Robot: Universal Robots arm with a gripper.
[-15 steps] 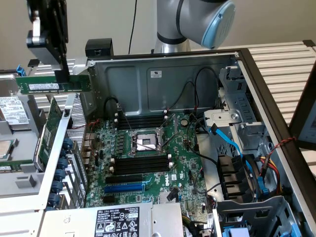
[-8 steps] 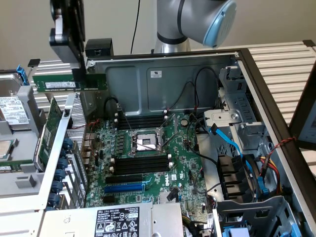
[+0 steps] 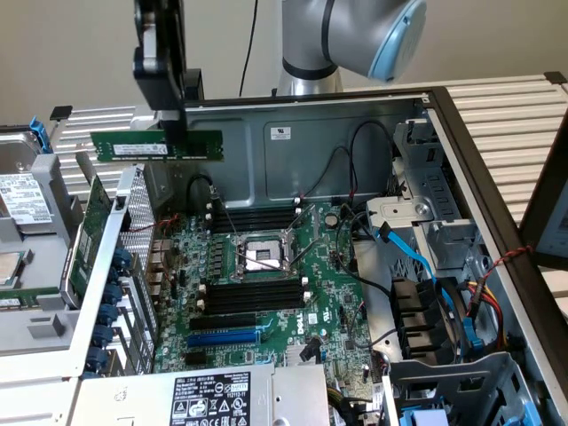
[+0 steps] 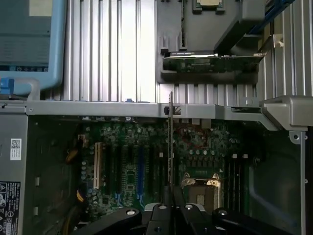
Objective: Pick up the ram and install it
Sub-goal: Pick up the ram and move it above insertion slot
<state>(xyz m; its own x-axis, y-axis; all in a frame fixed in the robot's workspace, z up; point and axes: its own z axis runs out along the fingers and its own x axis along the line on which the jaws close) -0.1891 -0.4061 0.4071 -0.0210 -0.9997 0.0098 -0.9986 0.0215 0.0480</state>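
Green ram point(image 3: 157, 145) hangs level above the motherboard point(image 3: 266, 284), pinched near its middle by the closed jaws of the gripper point(image 3: 174, 126), which points straight down.

Exterior view: placed above open computer case point(image 3: 293, 142), looking slantwise down inside, medium near.
Wrist view: sitting just behind end effector point(image 4: 170, 206), facing straight down along ram point(image 4: 170, 147) into case.
Shared by both: motherboard point(image 3: 333, 293), CPU socket point(image 3: 264, 256).

A pale slatted tabletop point(image 3: 506, 98) below me carries the opened computer case point(image 3: 355, 133), with a grey metal drive tray point(image 3: 40, 324) lying just beside it on the exterior view's left.
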